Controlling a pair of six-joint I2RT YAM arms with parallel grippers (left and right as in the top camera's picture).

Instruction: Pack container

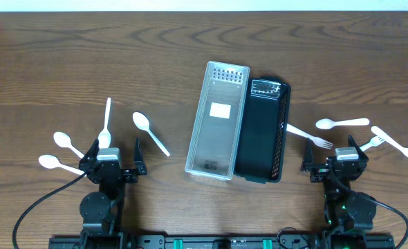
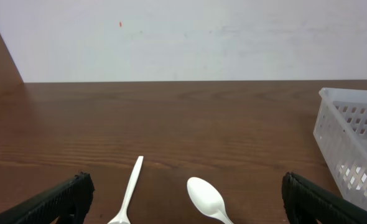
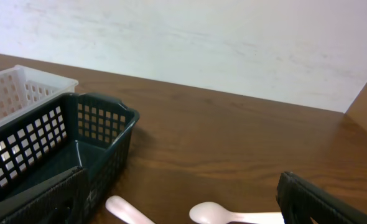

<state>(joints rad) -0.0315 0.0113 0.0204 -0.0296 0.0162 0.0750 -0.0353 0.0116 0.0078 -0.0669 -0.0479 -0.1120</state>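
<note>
Two containers lie side by side mid-table: a clear white basket (image 1: 218, 121) and a black mesh basket (image 1: 263, 131), both empty of cutlery. Three white spoons (image 1: 149, 131) (image 1: 67, 144) (image 1: 57, 164) and another (image 1: 107, 121) lie around my left gripper (image 1: 115, 151), which is open over bare wood. Its wrist view shows a spoon handle (image 2: 132, 185), a spoon bowl (image 2: 205, 198) and the white basket (image 2: 354, 146) at right. My right gripper (image 1: 332, 153) is open beside a white fork (image 1: 309, 136); a spoon (image 1: 342, 123) and two forks (image 1: 396, 144) lie near it.
In the right wrist view the black basket (image 3: 65, 146) stands at left with the white basket (image 3: 15, 90) behind it; a fork handle (image 3: 127, 211) and a spoon (image 3: 218, 214) lie between the fingers. Dark wood stretches beyond to a pale wall.
</note>
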